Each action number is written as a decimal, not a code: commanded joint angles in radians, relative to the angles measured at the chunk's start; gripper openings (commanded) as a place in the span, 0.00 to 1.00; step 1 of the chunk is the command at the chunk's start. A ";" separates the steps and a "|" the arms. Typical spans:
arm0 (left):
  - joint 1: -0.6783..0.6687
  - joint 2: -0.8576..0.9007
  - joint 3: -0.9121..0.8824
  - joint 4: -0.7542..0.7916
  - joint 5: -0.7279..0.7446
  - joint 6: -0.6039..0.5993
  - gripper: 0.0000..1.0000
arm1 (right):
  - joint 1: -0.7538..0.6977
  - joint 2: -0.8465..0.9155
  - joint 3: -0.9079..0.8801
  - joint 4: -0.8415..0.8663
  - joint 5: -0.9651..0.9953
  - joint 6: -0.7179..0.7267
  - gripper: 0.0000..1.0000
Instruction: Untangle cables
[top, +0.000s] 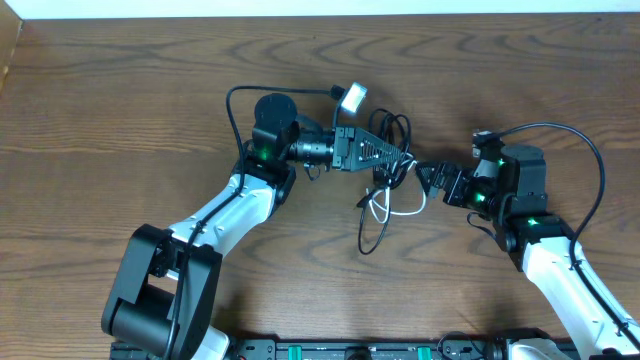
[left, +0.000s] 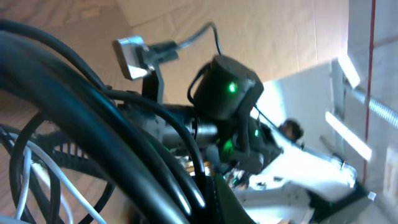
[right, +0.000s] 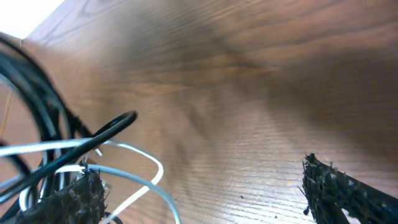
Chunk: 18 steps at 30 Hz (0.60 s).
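Observation:
The cables (top: 388, 175) hang in a knot over the table's middle: black loops (top: 398, 128) above it, a white loop (top: 386, 207) below, and a black strand (top: 364, 238) trailing toward the front. My left gripper (top: 404, 158) reaches in from the left and is shut on the black cables at the knot. In the left wrist view the black cables (left: 134, 140) fill the foreground beside a white cable (left: 62, 186). My right gripper (top: 432, 177) stands open just right of the knot. In its wrist view, the white cable (right: 146, 167) and a black cable (right: 115, 126) lie by its left finger (right: 71, 202); the white loops reach in between the fingers.
Wood table (top: 120, 110) all around. The left arm's wrist camera (top: 352, 97) and its black wire (top: 255, 90) stick out behind the knot. The right arm's own thick wire (top: 585, 150) arcs at the right. The table's front rail (top: 350, 350) runs along the bottom.

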 joint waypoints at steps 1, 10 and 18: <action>0.000 -0.016 0.006 0.013 -0.043 -0.150 0.08 | -0.002 -0.002 0.004 0.002 -0.061 -0.132 0.99; 0.000 -0.016 0.006 0.013 -0.122 -0.420 0.08 | -0.002 0.004 0.004 0.003 -0.107 -0.192 0.91; 0.000 -0.016 0.006 0.013 -0.154 -0.504 0.08 | 0.022 0.071 0.004 0.019 -0.125 -0.187 0.83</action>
